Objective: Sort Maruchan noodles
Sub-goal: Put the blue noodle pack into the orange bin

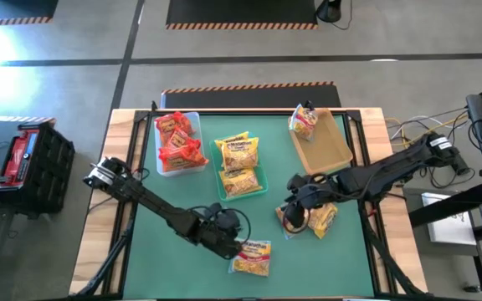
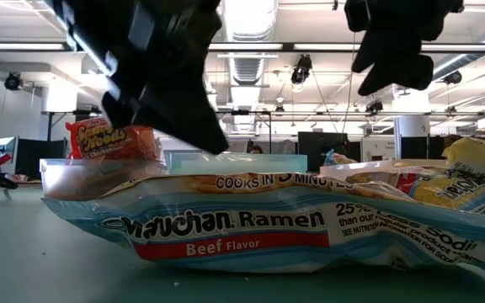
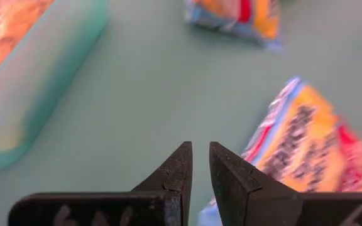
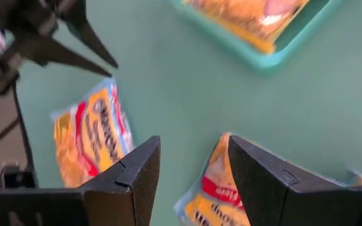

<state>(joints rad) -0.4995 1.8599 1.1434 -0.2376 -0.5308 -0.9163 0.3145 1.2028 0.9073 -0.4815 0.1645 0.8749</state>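
Observation:
A yellow-and-red Maruchan noodle packet point(image 1: 253, 257) lies flat on the green mat near the front edge and fills the low view point(image 2: 242, 231). My left gripper point(image 1: 239, 245) hovers shut just at its left end, slanting down, with nothing between the fingers point(image 3: 198, 150). Two more yellow packets point(image 1: 318, 217) lie right of centre. My right gripper point(image 1: 294, 213) stands open above their left end, its fingers well clear of the packets.
A clear bin point(image 1: 192, 117) at the far left holds red-orange packets. A teal bin point(image 1: 263, 186) in the middle holds yellow ones. A tan bin point(image 1: 329, 146) at the far right has one packet point(image 1: 304, 121) leaning on its far corner. Bare mat lies at the near left.

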